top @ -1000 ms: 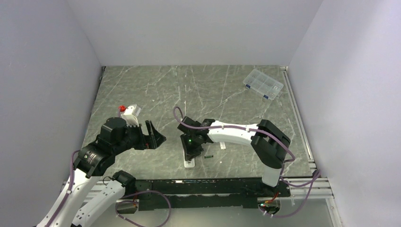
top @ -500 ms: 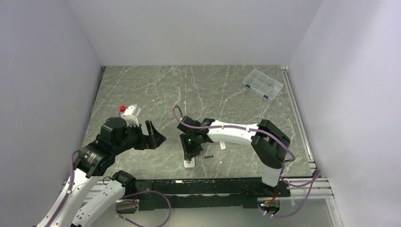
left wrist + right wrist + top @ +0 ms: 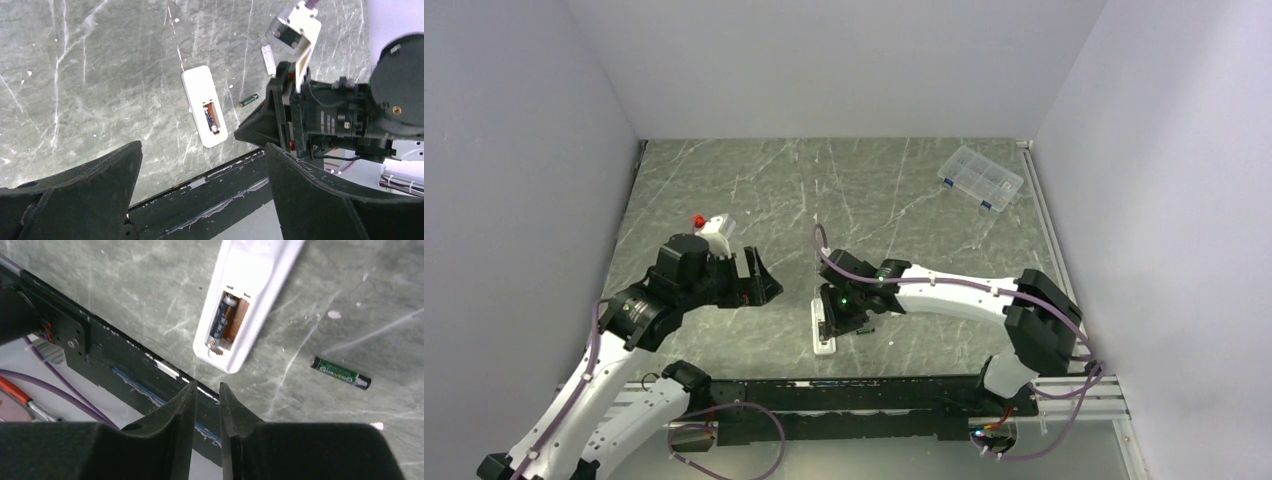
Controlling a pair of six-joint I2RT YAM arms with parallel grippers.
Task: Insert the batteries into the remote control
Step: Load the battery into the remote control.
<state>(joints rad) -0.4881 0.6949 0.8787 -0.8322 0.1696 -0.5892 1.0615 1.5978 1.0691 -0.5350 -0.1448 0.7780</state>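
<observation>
In the top external view, the left gripper (image 3: 759,283) hangs above the table (image 3: 724,190) with its 2 fingers spread wide and nothing between them. The right gripper (image 3: 841,318) sits low over the remote control (image 3: 824,345), whose white end shows just past its tip, toward the arm bases. Contact cannot be judged from here. A clear compartmented box (image 3: 980,178) lies well apart, far beyond the right gripper.

In the left wrist view, the left gripper (image 3: 202,147) is wide open and empty. The remote control (image 3: 197,87) lies on the table ahead of it, in line with the gap between its fingers. Its battery bay faces up, with 1 seated battery (image 3: 211,116) inside. The right gripper (image 3: 240,134) points at the near end of the remote, just beside it. The loose battery (image 3: 248,100) lies between the remote and the right gripper's body. A small white sliver (image 3: 268,59) rests farther off.

In the right wrist view, the right gripper (image 3: 207,390) has its fingers drawn almost together, with only a thin slit between them, and grips nothing. The remote control (image 3: 255,270) lies just ahead of the tips, not touching them. The seated battery (image 3: 222,315) fills 1 slot, and the slot beside it is bare. The loose battery (image 3: 341,373) lies on the table ahead and to the right.
</observation>
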